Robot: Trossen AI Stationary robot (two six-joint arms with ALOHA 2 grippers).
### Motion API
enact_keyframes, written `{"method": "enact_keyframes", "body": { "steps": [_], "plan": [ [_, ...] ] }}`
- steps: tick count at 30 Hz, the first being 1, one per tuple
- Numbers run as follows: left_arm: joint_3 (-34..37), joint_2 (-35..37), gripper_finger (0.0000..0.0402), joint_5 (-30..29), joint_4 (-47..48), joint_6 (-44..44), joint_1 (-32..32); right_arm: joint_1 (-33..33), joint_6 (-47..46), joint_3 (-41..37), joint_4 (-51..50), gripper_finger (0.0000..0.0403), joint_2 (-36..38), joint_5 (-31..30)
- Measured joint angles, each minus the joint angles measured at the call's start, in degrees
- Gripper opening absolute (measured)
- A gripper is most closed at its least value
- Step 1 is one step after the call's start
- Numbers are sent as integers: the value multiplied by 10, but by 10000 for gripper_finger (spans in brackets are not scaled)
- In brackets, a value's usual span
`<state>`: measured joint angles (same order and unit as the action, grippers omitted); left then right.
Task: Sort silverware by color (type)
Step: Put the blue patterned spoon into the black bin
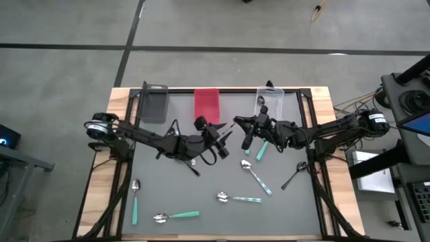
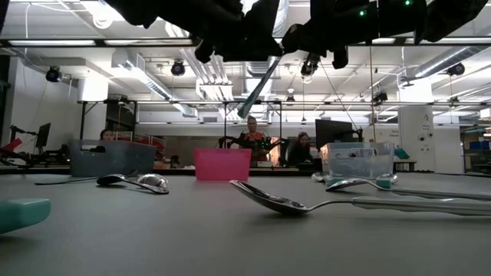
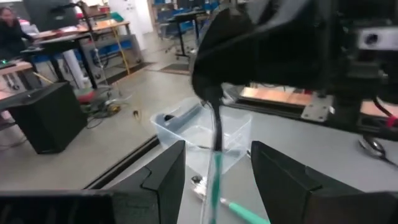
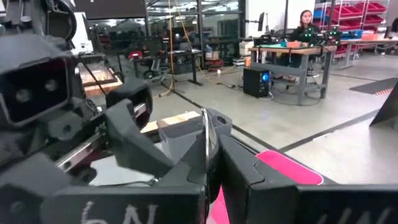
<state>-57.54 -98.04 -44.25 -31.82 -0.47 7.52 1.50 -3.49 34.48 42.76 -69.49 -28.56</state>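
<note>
Now spoon (image 4: 204,146) in right gripper (image 4: 208,180)

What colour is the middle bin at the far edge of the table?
Red-pink; the middle bin shows best in the high view.

teal-handled spoon (image 1: 246,136): hangs tilted mid-air | other spoons (image 1: 175,216): flat, scattered on table

My left gripper (image 3: 214,180): fingers (image 3: 163,177) spread. Between them, a teal-handled spoon (image 3: 215,180), hanging from the right gripper (image 3: 217,102). Beyond: clear bin (image 3: 202,134); second teal spoon (image 3: 245,210) on the table (image 3: 323,162).
</note>
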Motion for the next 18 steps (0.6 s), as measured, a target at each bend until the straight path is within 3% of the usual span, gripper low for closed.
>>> {"method": "enact_keyframes", "body": {
  "steps": [18],
  "plan": [
    [0, 0, 161, 42, -3, 1, -14, 0, -56, 0, 2, 12, 0, -17]
  ]
}}
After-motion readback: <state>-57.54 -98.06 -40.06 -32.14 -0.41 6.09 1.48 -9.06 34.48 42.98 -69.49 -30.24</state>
